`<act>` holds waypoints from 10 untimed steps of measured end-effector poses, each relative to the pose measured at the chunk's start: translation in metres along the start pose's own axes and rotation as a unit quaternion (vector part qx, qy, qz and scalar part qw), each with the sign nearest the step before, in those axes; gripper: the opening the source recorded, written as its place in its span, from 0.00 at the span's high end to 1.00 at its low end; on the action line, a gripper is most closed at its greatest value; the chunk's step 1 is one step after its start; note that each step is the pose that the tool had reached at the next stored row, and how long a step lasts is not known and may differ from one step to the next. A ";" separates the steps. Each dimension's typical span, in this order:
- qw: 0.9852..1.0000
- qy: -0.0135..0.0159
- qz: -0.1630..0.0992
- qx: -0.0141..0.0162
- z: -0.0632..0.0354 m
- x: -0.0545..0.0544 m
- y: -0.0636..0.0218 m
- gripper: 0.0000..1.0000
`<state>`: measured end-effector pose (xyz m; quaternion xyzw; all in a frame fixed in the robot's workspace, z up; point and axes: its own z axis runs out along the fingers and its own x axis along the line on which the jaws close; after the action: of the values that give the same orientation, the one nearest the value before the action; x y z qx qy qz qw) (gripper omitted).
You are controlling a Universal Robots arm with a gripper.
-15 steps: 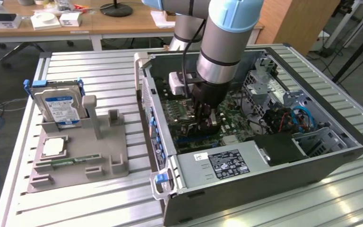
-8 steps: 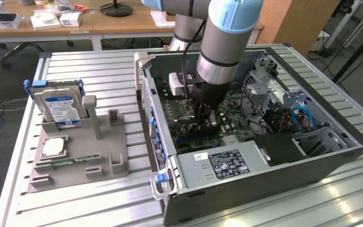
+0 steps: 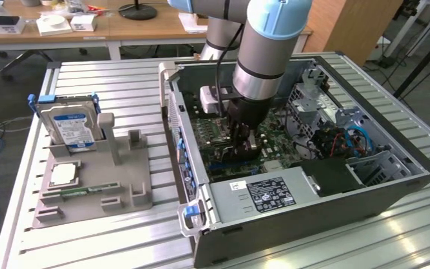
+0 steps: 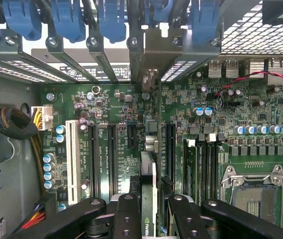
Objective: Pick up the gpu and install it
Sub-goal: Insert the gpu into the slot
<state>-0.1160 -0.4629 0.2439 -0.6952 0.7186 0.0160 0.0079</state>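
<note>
**GPU in claw, down inside the case, not seated yet**

Slatted metal bench (image 3: 88, 235) carries an open PC case (image 3: 394, 190) toward the exterior view's right edge and a grey parts holder (image 3: 136, 193) toward its left edge. Holder has a hard drive (image 3: 69, 126) standing upright and a CPU (image 3: 64, 174) lying flat; no gpu on it, so pickup looks done.

Arm (image 3: 263, 50) reaches down into the case. Claw (image 4: 148, 209) is clenched on the gpu (image 4: 148, 174), gripped edge-on between the fingers (image 4: 126, 214), card held upright over the motherboard (image 4: 121, 139). Its bracket end (image 4: 148, 82) sits near the rear slot openings by the blue clips (image 4: 66, 20).

Judgement: card is roughly lined up with a slot (image 4: 170, 149) just beside it, but I cannot tell if the edge connector is touching or in. Left: press-in and release. Roughly two thirds through.
</note>
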 end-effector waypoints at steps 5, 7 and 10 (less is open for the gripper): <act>1.000 0.000 0.000 0.000 -0.0003 0.000 0.0000 0.74; 1.000 0.000 0.000 0.000 -0.0008 0.000 0.0000 0.74; 1.000 0.000 0.000 0.000 -0.0012 0.000 0.0000 0.74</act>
<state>-0.1160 -0.4628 0.2452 -0.6952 0.7186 0.0161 0.0082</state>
